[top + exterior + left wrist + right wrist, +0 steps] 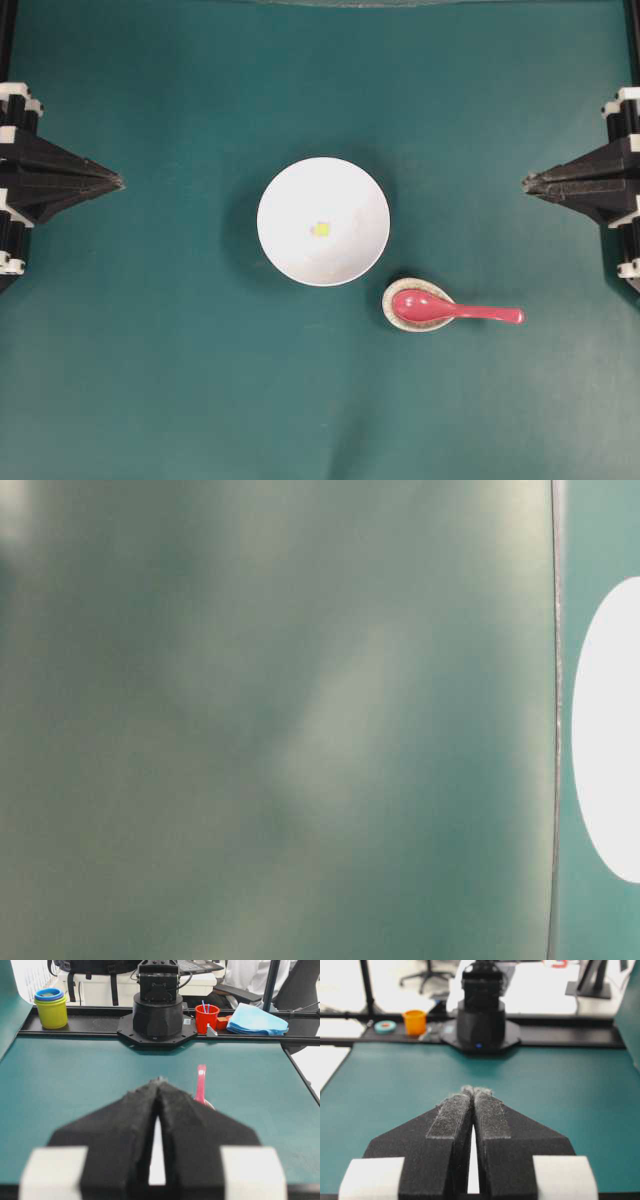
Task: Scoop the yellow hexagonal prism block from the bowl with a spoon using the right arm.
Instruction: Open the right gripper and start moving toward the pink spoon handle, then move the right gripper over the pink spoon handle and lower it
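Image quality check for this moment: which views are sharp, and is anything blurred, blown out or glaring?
Overhead view: sharp, evenly lit, bowl casting a soft shadow to its left. Table-level view: almost wholly blurred teal-grey haze, with an overexposed white oval at the right edge. Left wrist view: shut left end effector soft, background sharp. Right wrist view: bright, washed-out background beyond the table.

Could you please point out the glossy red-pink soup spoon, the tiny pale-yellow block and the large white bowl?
Glossy red-pink soup spoon [421,306]: overhead view, its oval scoop.
Tiny pale-yellow block [320,229]: overhead view, its top face.
Large white bowl [283,190]: overhead view, inner wall.
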{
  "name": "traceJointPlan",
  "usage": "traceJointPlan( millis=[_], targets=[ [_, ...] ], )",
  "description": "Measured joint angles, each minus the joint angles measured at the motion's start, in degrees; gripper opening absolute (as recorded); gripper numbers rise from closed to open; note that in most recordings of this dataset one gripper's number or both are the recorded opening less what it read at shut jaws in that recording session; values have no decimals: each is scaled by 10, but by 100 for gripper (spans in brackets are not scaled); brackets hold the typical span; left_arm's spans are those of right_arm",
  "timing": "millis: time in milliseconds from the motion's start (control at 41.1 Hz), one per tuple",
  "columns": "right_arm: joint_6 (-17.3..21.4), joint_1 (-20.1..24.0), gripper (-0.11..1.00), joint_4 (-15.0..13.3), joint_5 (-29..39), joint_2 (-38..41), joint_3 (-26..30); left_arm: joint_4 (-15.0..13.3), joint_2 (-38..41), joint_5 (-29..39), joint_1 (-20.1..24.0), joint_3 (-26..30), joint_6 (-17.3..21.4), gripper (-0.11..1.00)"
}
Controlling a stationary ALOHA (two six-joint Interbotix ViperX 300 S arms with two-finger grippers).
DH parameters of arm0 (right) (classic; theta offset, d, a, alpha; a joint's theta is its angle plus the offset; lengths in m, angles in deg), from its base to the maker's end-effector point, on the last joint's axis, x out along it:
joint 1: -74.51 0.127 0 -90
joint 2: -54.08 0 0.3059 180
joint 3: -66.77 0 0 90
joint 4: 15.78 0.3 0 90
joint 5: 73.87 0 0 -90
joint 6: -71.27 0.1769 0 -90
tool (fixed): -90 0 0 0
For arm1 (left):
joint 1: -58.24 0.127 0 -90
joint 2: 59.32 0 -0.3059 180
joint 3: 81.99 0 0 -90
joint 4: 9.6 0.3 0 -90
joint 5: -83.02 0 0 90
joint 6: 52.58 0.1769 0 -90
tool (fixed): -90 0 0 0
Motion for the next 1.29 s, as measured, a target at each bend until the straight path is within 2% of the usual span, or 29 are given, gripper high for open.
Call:
traceJointPlan(
  millis=[49,341,390,487,682,828,1290],
  targets=[
    [2,0,0,1,0,2,0,0,4,5,-1,0,0,4],
    [2,1,1,0,1,17,0,2,28,10,-1,1,-1,2],
    [2,1,4,0,2,18,1,1,30,10,0,1,-1,2],
    [2,1,14,1,8,18,2,2,31,10,0,1,-1,2],
    [3,1,42,1,28,18,5,2,31,13,0,1,-1,2],
    [3,1,52,11,46,18,5,2,32,11,0,1,-1,2],
    [4,2,53,30,70,46,5,2,28,21,0,2,-1,2]
  ],
)
